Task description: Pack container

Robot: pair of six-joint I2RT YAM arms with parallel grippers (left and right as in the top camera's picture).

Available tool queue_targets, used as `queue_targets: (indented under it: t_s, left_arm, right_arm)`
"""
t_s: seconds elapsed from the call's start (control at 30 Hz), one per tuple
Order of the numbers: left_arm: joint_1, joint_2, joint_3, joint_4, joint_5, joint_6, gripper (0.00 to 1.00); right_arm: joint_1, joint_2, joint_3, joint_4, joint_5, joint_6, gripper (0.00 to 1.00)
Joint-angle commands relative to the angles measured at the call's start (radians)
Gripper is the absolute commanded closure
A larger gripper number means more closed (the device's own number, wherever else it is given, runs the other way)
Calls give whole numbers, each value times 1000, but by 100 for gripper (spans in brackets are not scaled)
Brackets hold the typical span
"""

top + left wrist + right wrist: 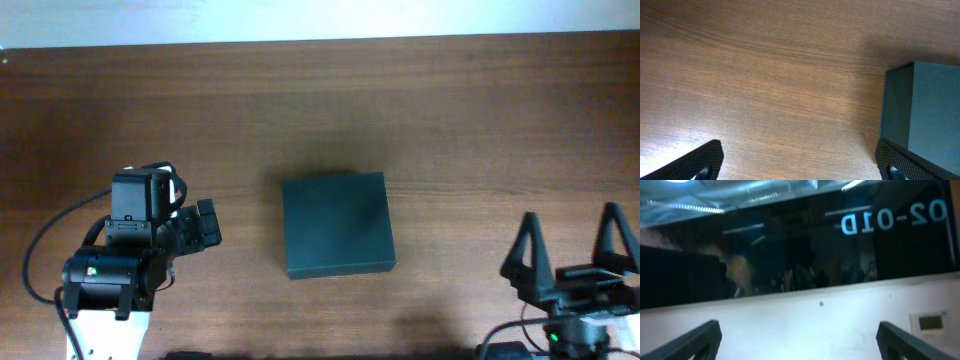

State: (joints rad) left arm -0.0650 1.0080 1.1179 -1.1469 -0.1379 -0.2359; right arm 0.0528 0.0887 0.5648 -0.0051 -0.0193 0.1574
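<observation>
Dark green container (336, 225) lay just to the right of the left gripper (797, 161) — fingers spread, the nearer arm — while the right gripper (570, 250), fingers likewise spread, faced away.

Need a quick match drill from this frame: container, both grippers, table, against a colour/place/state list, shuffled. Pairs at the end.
Things:
1. container
2. left gripper
3. right gripper
4. table

Descriptions:
A. brown wood grain
B. open, at the near right edge, well apart from the container
C. dark green, mid-table
D. open, over bare wood close beside the container

Pairs: 1-C, 2-D, 3-B, 4-A
</observation>
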Motion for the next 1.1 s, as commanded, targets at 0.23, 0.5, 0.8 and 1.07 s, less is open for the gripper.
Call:
queue_targets:
  t_s: [0.23,0.5,0.8,1.07]
  left_arm:
    - [2,4,-4,2,8,-3,1]
    - [2,4,-4,2,8,-3,1]
    - [2,3,-4,2,8,-3,1]
    - [2,4,-4,2,8,-3,1]
  right_arm:
    - [13,-85,-197,222,-3,2,1]
    - [13,-85,-234,245,5,1,1]
    - [12,-85,-353,251,13,1,1]
    - [12,-85,-449,258,13,1,2]
